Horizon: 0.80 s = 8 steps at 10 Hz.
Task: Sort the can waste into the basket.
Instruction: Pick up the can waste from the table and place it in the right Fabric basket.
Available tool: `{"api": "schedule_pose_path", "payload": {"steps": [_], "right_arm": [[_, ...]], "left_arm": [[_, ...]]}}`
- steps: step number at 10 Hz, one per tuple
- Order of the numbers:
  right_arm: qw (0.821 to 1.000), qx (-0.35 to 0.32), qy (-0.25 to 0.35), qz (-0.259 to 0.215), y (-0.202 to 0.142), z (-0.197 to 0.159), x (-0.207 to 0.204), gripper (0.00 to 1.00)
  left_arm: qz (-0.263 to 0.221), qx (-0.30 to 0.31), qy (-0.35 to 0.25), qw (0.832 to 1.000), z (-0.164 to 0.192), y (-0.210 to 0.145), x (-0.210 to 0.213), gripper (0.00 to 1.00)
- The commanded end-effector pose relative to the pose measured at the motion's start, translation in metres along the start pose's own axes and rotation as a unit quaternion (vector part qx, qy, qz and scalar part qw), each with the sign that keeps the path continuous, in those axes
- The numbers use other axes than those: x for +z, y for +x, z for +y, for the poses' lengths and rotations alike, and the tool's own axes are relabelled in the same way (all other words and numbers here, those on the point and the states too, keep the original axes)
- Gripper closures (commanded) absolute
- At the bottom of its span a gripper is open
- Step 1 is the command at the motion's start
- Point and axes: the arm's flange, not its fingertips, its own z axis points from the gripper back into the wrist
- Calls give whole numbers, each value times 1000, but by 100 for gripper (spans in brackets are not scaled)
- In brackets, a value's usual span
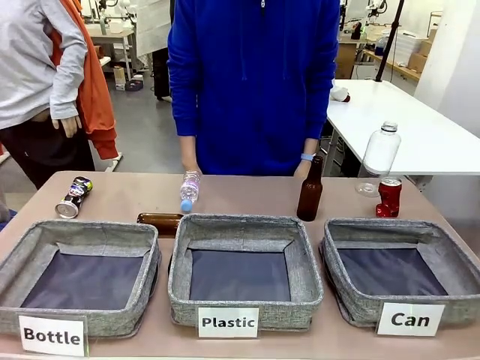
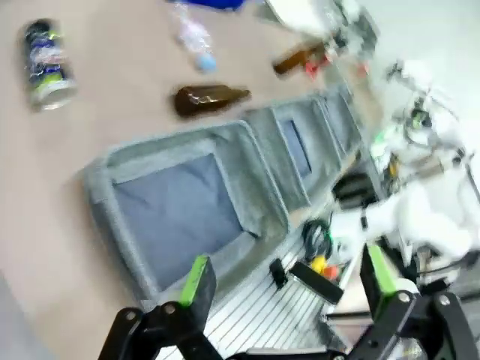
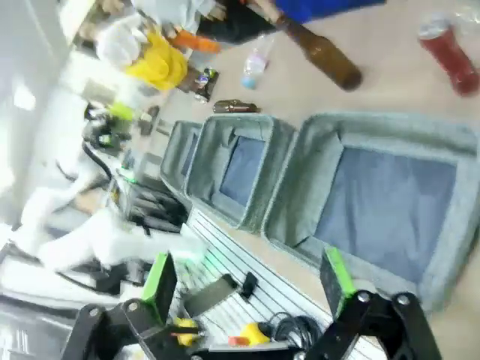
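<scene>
Left tool (image 2: pixel 289 270) and right tool (image 3: pixel 247 268) gaped empty; we judged the red can (image 1: pixel 388 196) light, thin-walled, slippery, best pinched gently across its upright body.

The red can (image 1: pixel 389 196) stands just behind the grey "Can" basket (image 1: pixel 351 303); the black can (image 1: pixel 73 197) lies far left.
</scene>
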Motion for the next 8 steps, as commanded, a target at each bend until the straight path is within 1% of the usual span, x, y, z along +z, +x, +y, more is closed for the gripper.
{"api": "schedule_pose_path", "payload": {"steps": [1, 2, 3, 8], "right_arm": [[979, -142, 97, -107, 21, -44, 1, 0], [974, -165, 98, -121, 29, -56, -3, 0], [996, -73, 32, -43, -8, -38, 16, 0], [996, -73, 32, -43, -8, -38, 16, 0]], "left_arm": [[-167, 149, -86, 971, 58, 25, -12, 0], [-163, 157, -96, 969, 78, 26, -22, 0], [-56, 71, -15, 996, 42, -1, 12, 0], [-56, 71, -15, 996, 42, -1, 12, 0]]}}
